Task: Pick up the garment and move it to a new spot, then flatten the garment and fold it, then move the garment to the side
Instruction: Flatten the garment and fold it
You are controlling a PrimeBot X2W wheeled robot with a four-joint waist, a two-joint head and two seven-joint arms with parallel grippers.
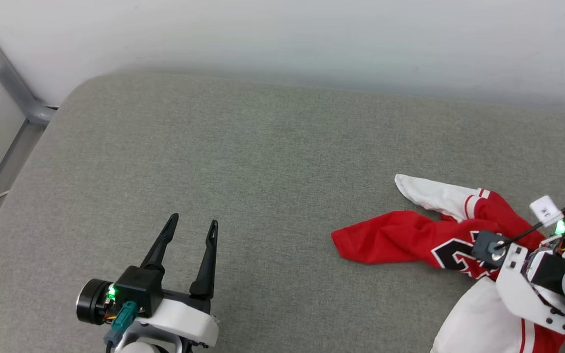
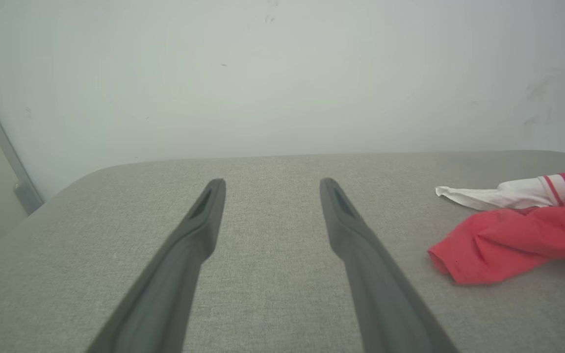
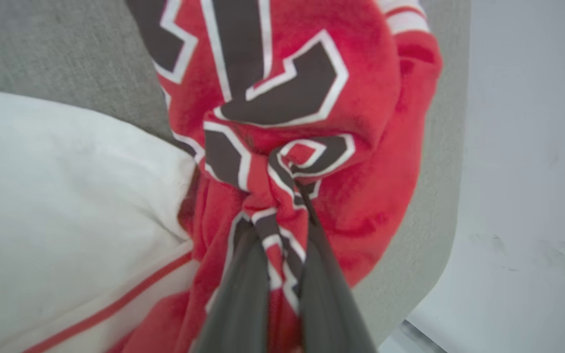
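At right edge of cushion point(image 1: 263, 147): shirt point(image 1: 400, 240) bunched, long axis pointing left. My right end effector point(image 3: 282, 211) pinching printed front; left end effector point(image 1: 193, 219) spread, empty, well apart. I'd carry leftward with right arm.

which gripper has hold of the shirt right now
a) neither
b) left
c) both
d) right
d: the right gripper is pinched shut on a bunch of the garment, while the left gripper is open above the grey cushion.

Red garment point(image 1: 400, 238) w/ white sleeves, black white-outlined print — grey-green cushion point(image 1: 243, 162), dark fingers point(image 1: 207, 260)
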